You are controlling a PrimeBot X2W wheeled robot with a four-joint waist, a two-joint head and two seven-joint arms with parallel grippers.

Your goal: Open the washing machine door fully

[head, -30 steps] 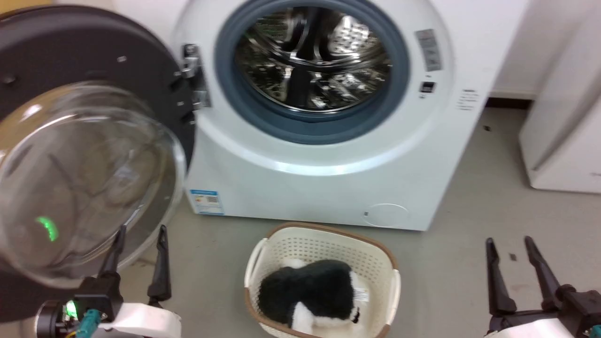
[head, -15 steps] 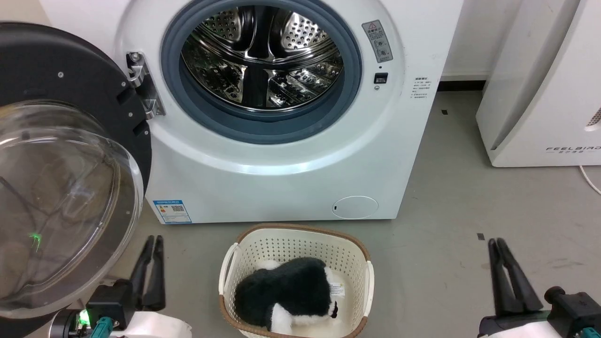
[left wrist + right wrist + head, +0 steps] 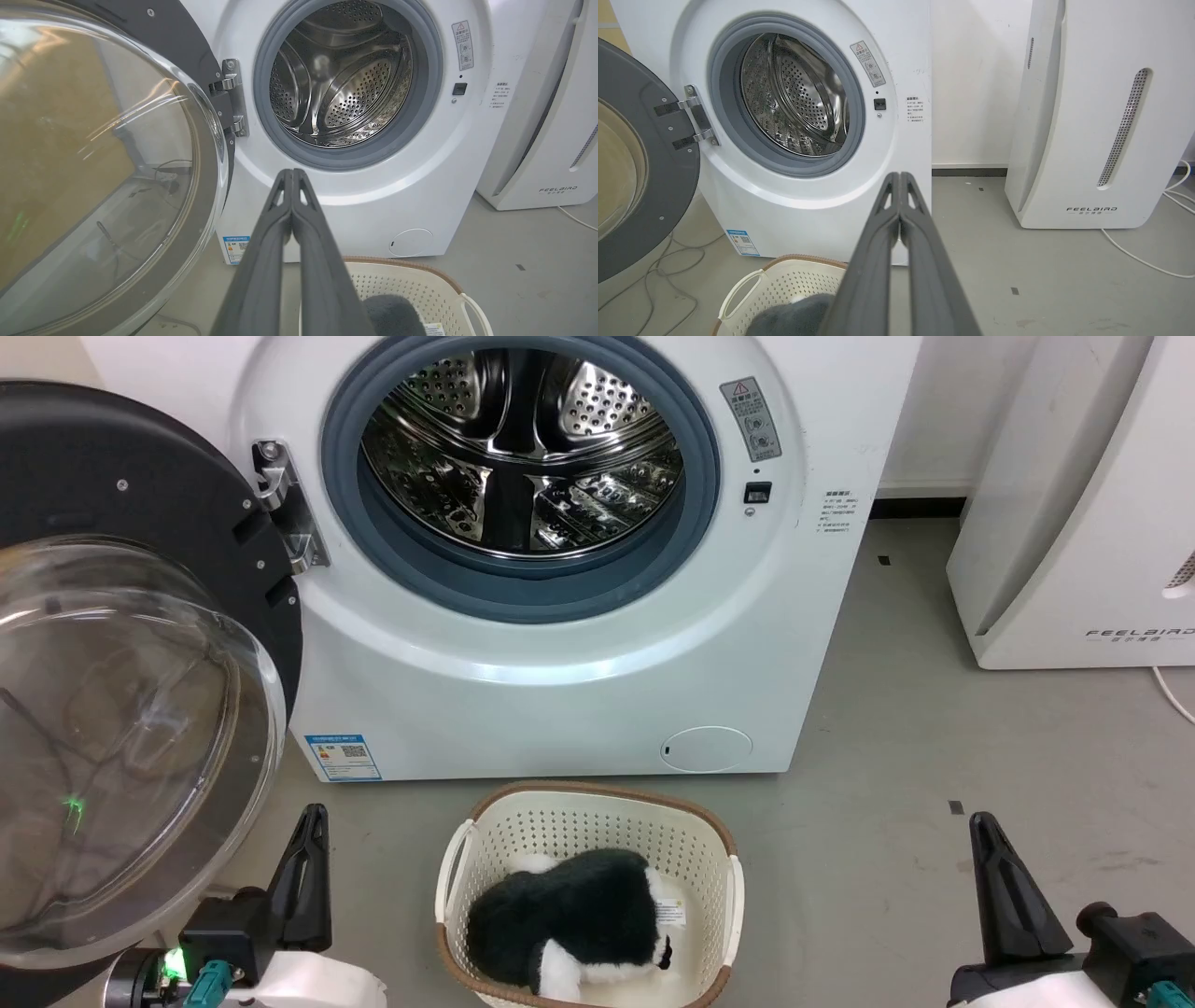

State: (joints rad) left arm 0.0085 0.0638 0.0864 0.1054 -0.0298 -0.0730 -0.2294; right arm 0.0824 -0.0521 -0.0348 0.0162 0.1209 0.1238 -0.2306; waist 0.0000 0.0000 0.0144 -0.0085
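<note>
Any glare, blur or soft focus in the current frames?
Head view: sharp; green glint on the washing machine door, bright highlights in the drum. Left wrist view: amber streaky reflections across the door glass. Right wrist view: evenly lit; right gripper soft towards the bottom edge.

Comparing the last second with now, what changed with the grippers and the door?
Both grippers shut: the left gripper and right gripper, fingers spread a second ago, now have them pressed together on nothing. The head camera also shifted early on; that is no move of things. The washing machine door stays swung open, untouched, and the basket stays before the washing machine.
</note>
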